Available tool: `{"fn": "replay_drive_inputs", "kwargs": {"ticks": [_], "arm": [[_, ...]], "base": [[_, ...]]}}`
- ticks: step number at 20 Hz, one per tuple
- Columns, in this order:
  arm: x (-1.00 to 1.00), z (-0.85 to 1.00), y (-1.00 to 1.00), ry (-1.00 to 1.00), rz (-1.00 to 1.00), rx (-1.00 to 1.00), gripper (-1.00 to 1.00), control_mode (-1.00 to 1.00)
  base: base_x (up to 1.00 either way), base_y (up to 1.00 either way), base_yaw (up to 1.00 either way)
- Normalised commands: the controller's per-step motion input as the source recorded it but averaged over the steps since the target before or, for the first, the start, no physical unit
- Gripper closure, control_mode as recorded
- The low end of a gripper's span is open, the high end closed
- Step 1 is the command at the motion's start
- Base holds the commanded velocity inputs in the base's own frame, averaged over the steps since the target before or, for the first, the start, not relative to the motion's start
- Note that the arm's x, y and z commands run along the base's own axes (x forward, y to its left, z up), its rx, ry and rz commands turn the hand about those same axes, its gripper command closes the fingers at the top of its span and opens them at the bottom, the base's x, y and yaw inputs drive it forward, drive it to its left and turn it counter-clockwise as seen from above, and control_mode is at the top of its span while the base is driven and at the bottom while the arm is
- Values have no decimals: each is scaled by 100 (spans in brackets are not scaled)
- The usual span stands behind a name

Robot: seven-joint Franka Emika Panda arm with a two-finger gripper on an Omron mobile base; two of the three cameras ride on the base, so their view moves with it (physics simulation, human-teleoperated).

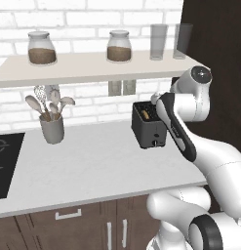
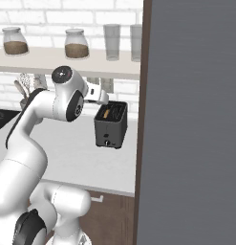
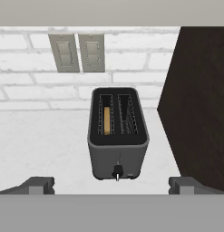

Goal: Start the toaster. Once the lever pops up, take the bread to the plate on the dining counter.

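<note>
Tool point(image 3: 111, 185) wide open, empty, above toaster point(image 3: 118, 136). Risks: fingers miss small lever point(image 3: 117, 172), shove toaster; bread point(image 3: 106, 120) sits deep in left slot.

A pale shelf point(image 1: 92, 66) on a white brick wall point(image 1: 92, 17) carries two lidded jars point(image 1: 41, 48) of brown contents and two empty glasses point(image 1: 158, 41), while below it a grey utensil crock point(image 1: 52, 128) stands on the tabletop point(image 1: 92, 166), right of a black cooktop point(image 1: 5, 163).

dark grey toaster point(image 3: 118, 136), tan bread point(image 3: 106, 120), white brick wall point(image 3: 36, 86)
</note>
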Motion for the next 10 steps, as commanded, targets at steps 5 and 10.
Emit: {"fn": "replay_drive_inputs", "kwargs": {"ticks": [5,10], "arm": [[0,0,0,0,0,0,-100,-100],[0,0,0,0,0,0,-100,-100]], "base": [[0,0,0],[0,0,0]]}}
